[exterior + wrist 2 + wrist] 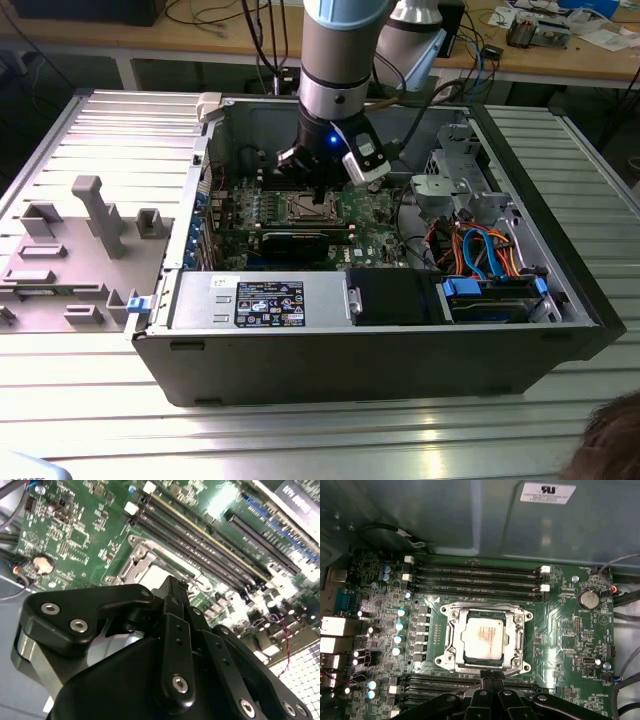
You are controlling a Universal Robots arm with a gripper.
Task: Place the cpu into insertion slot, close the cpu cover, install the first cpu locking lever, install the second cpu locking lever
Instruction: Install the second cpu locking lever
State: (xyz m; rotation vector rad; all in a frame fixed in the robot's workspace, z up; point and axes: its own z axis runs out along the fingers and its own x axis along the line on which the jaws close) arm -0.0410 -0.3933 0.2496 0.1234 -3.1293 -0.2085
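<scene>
The cpu (482, 637) lay flat inside the insertion slot (449, 614), its pale metal top facing up. The cpu cover (454, 635) was down around it, so the chip showed through the cut-out window. Whether the locking levers along the slot's edges were latched could not be told.

In the first wrist view the gripper (491, 682) hung just beside the insertion slot, at the edge nearest the camera. Its two narrow black fingers (484, 686) were pressed together with nothing between them. The second wrist view showed the gripper (175, 587) from behind, with its closed tips over the rim of the insertion slot (142, 555) (contact with the metal was not clear). A light patch of the cpu (159, 575) showed just past them.

Long dark memory slots (475, 572) ran on the far side of the insertion slot. A second bank (440, 685) lay on its near side, beside the fingers. A round coin battery (590, 599) sat on the green motherboard (555, 630), well apart from the insertion slot.

In the exterior view the arm (335, 60) came straight down into the open computer case (400, 350). There the gripper (318, 190) was directly above the insertion slot (308, 208). The case rested on a ribbed metal table (100, 420).
</scene>
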